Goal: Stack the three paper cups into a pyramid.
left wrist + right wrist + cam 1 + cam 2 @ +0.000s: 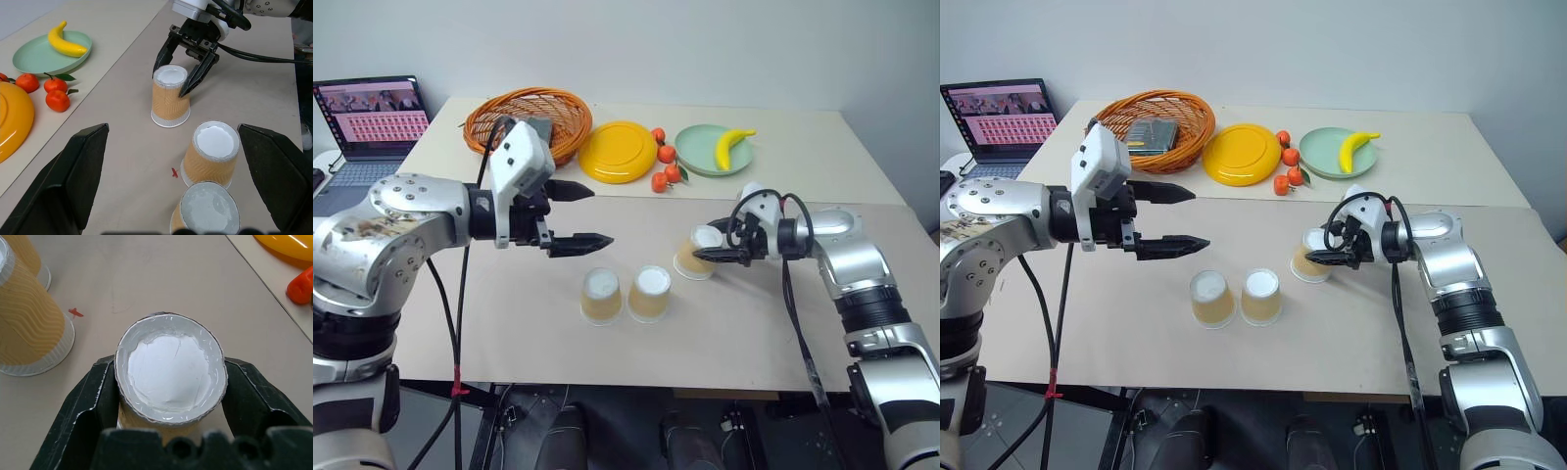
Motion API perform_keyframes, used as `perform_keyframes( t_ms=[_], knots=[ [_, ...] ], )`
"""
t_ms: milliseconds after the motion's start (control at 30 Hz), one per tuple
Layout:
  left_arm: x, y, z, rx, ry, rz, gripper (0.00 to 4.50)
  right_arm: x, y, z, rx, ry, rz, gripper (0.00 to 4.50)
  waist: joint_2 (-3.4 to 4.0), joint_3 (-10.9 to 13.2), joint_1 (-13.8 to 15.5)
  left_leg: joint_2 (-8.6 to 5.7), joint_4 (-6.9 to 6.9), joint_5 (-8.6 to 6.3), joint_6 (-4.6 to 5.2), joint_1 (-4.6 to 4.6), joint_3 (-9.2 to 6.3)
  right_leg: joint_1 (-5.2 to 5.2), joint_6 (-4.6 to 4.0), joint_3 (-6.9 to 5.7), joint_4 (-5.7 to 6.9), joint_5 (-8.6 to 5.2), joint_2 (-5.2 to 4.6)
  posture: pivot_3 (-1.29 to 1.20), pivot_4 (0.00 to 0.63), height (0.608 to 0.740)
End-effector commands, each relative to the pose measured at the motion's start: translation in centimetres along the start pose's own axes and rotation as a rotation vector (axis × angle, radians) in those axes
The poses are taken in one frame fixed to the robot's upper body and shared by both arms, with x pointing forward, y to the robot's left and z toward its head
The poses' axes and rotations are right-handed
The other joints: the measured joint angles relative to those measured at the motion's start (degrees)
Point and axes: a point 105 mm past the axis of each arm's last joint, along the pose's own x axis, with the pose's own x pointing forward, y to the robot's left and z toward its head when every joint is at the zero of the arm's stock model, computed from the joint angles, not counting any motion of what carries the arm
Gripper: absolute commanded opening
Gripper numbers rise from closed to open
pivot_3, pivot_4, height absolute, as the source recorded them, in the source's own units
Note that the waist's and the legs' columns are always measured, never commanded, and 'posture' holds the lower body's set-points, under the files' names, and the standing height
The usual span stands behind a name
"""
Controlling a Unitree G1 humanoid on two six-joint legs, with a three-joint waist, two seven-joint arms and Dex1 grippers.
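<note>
Three tan ribbed paper cups stand upside down on the beige table, white bases up. Two of them [601,297] [650,293] sit side by side near the front middle. The third cup [700,253] stands apart to their right, and my right gripper [703,257] is shut on it, one black finger [93,396] pressed against each side just under its base. My left gripper [599,215] hangs open above the table, left of and behind the pair, with nothing between its fingers. No cup rests on another.
At the back of the table are a wicker basket [529,117], a yellow plate [618,151], several tangerines [666,166] and a green plate [700,162] with a banana [732,145]. A laptop [372,122] stands far left. A small red mark [174,172] lies between the cups.
</note>
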Motion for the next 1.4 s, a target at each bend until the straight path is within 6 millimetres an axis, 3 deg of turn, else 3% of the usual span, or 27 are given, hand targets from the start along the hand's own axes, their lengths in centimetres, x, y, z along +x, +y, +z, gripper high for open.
perform_keyframes(
  t_ms=[33, 267, 500, 733, 1400],
  knots=[
    [-0.5, 0.1, 0.7, 0.045, -0.012, 0.028, 4.50, -0.9, -0.8, 2.3, -0.061, -0.051, -0.032, 2.68, 0.00, 0.0, 0.0, 0.00, 0.00, 0.00, 0.00, 0.00, 0.00, 0.00, 0.00, 0.00, 0.00, 0.00, 0.00, 0.00, 0.150, 0.732],
    [-0.2, 0.2, 0.6, 0.043, -0.014, 0.009, 4.50, -4.1, 0.3, 1.5, -0.060, 0.014, -0.006, 2.68, 0.07, 0.1, 0.4, 0.00, -0.01, 0.00, 0.00, -0.01, 0.00, 0.00, 0.00, -0.01, -0.02, 0.00, 0.00, 0.00, 0.150, 0.732],
    [0.4, 0.3, 0.7, 0.053, -0.023, -0.021, 4.50, -5.2, 2.4, 0.6, -0.031, 0.040, 0.015, 2.68, 0.08, 0.1, -0.1, 0.00, 0.01, 0.00, 0.00, 0.00, 0.00, 0.00, 0.01, 0.01, 0.02, -0.02, 0.00, 0.00, 0.150, 0.732],
    [0.9, 0.5, 0.9, 0.069, -0.029, -0.048, 4.50, -4.6, 4.7, 1.0, -0.004, 0.019, 0.052, 2.68, 0.08, 0.1, 0.0, 0.00, 0.00, 0.00, 0.00, 0.00, 0.00, 0.00, 0.04, 0.01, 0.02, -0.04, 0.00, 0.00, 0.150, 0.732],
    [1.2, 0.8, 1.3, 0.087, -0.028, -0.071, 4.50, -3.1, 6.9, 1.8, 0.016, -0.024, 0.069, 2.68, 0.08, 0.1, 0.1, 0.00, 0.03, 0.00, 0.00, -0.01, -0.02, 0.00, 0.07, 0.00, 0.03, -0.06, 0.00, 0.00, 0.150, 0.732]
  ],
)
